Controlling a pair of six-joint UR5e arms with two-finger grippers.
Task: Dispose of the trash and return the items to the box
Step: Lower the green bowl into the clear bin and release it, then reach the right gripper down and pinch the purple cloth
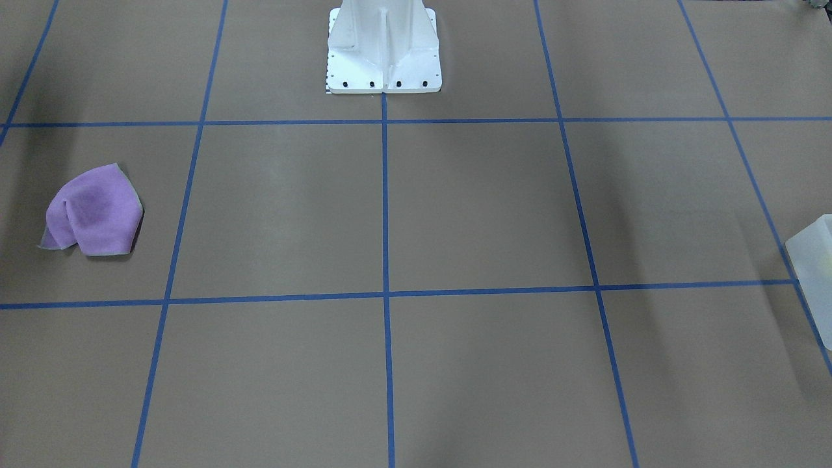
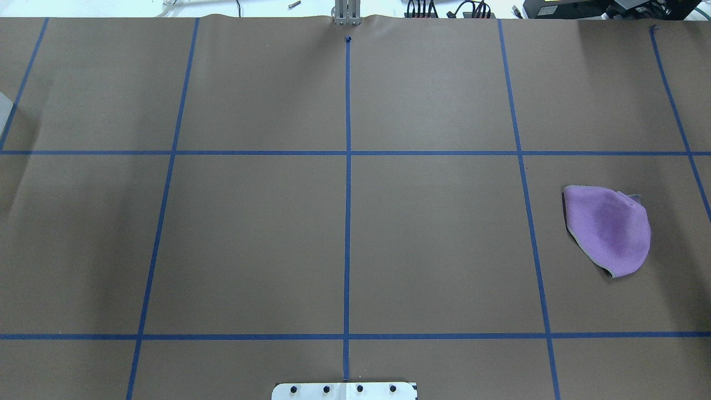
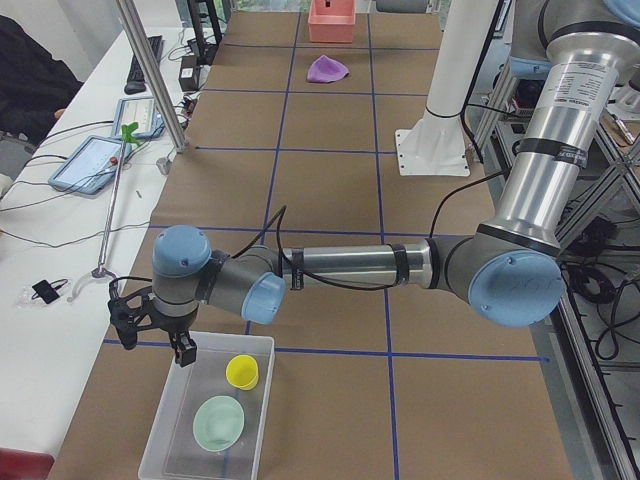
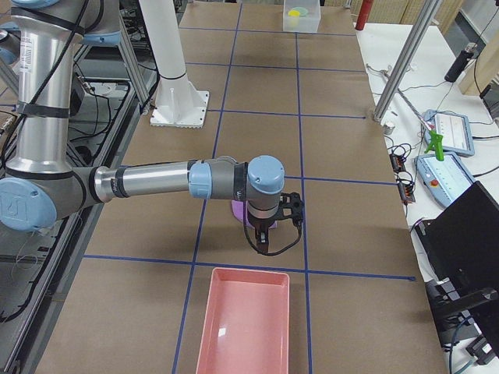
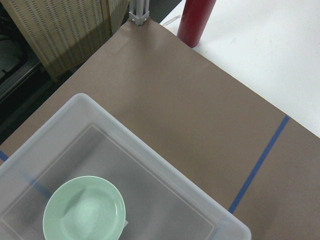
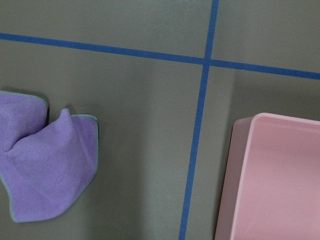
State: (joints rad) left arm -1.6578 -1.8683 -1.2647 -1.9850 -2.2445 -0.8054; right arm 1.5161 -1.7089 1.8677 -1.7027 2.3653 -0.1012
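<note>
Item return appears complete: the yellow cup [image 3: 241,370] and the mint-green bowl [image 3: 219,422], at its 7 o'clock, lie inside the translucent bin [image 3: 170,410]. The left pincer [image 3: 160,335] hovers over the bin's 11 o'clock corner. The right pincer [image 4: 263,232] hovers over the purple cloth [image 2: 608,229]. Both pincers look spread in the side views. Next step, probably disposal: lower the right pincer, pinch a raised fold, and carry it to the pink tray [image 4: 242,319] at 6 o'clock.

Soft, even light fills every view. Broad faint shadows streak the brown paper [image 1: 637,214] in the front and overhead views. The right wrist view looks dimmer and greyer; the left wrist's white tabletop [image 5: 260,45] glares slightly
</note>
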